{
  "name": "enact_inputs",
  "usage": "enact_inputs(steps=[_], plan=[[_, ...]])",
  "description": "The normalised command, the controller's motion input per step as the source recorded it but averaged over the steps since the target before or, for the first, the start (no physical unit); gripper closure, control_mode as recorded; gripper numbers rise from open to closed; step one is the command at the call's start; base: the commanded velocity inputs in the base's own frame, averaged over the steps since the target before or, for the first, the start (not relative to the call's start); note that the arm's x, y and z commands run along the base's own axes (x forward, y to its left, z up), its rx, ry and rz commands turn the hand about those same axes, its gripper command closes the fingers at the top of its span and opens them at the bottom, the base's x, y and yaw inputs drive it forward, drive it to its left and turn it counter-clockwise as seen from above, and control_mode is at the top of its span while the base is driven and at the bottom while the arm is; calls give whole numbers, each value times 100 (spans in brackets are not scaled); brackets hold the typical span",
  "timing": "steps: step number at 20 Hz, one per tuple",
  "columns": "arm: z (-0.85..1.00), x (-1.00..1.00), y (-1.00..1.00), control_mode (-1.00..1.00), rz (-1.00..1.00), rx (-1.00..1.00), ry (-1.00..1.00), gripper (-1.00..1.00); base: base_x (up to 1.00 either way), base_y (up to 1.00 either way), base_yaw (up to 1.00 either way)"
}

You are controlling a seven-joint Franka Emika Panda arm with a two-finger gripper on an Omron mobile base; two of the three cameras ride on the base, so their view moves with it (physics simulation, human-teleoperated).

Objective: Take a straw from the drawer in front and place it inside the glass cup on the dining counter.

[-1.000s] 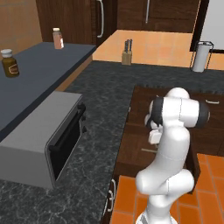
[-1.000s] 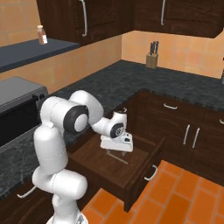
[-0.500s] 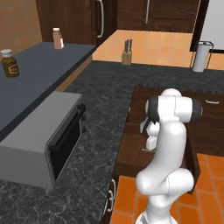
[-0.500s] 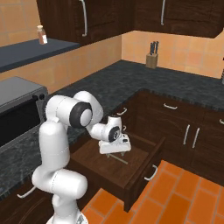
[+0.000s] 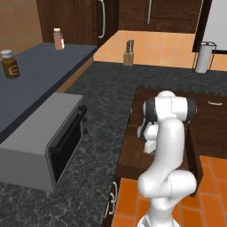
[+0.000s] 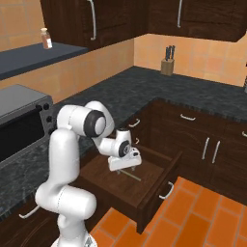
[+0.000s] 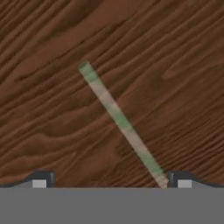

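Note:
The drawer [image 6: 159, 177] stands pulled out, dark-brown wood with a small silver handle [image 6: 167, 191] on its front. On its floor lies the straw [image 7: 121, 124], a thin stick banded pale green and beige; it also shows as a thin pale line [image 6: 131, 175] under the hand. My gripper [image 7: 111, 180] hangs low inside the drawer just above the straw, pointing down, open, with one end of the straw close to the right fingertip [image 7: 179, 178]. Nothing is between the fingers. From the left, my arm hides most of the hand [image 5: 148, 135].
A grey microwave [image 5: 48, 135] sits on the black speckled counter [image 5: 106, 102] to the left. A knife block [image 5: 128, 56] and a paper-towel holder [image 5: 203, 57] stand at the back. Cabinet doors [image 6: 207, 144] flank the drawer on the right, above orange floor tiles [image 6: 202, 212].
The hand has sunk lower into the drawer, toward the straw. The jaws have stayed open. The straw lies where it was.

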Motion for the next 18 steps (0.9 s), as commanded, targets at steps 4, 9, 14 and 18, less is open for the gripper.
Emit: enact_inputs(steps=[4,9,14,18], plan=[[-31,26,1,-100,11,0,0,-100,0,0,0],[-23,28,0,-100,9,0,0,-100,0,0,0],[-31,13,0,-100,9,1,0,-100,0,0,0],[-37,4,0,-100,9,1,0,-100,0,0,0]])
